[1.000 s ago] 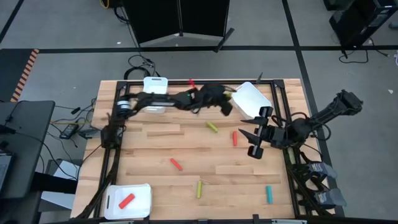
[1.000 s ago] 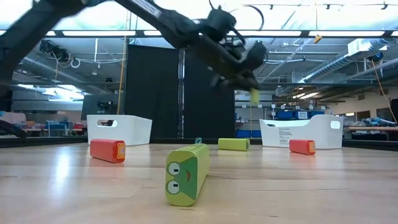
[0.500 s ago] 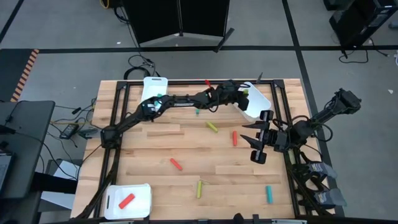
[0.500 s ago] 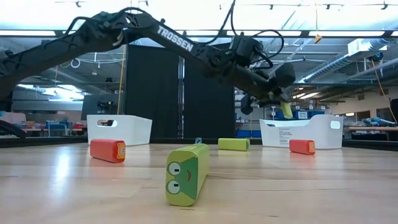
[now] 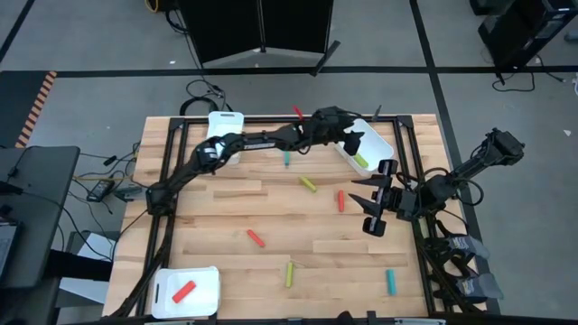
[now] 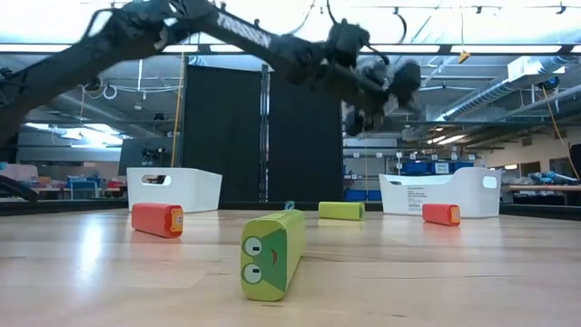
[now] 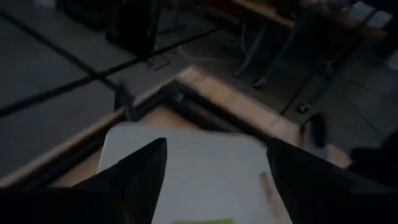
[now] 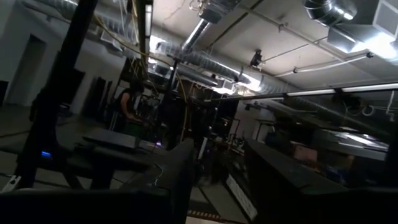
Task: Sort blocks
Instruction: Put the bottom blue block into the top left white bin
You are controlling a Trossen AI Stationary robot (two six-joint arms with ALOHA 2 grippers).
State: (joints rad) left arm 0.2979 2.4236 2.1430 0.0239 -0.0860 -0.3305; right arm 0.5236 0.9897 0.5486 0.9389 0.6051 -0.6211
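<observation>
The left gripper (image 5: 350, 140) hangs with its jaws spread and empty over the white tray (image 5: 377, 143) at the table's 1 o'clock corner — a yellow-green block (image 5: 361, 161) lies inside it. The right gripper (image 5: 372, 200), at 3 o'clock, is parted and empty too. Loose blocks lie on the wood: a teal one (image 5: 287, 160) under the left arm, yellow-green (image 5: 309, 184) and red (image 5: 340, 200) near centre. Another tray (image 5: 206, 291) at 7 o'clock holds a red block (image 5: 184, 292).

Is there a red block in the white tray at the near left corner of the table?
Yes, one red block lies inside that white tray in the overhead view.
</observation>
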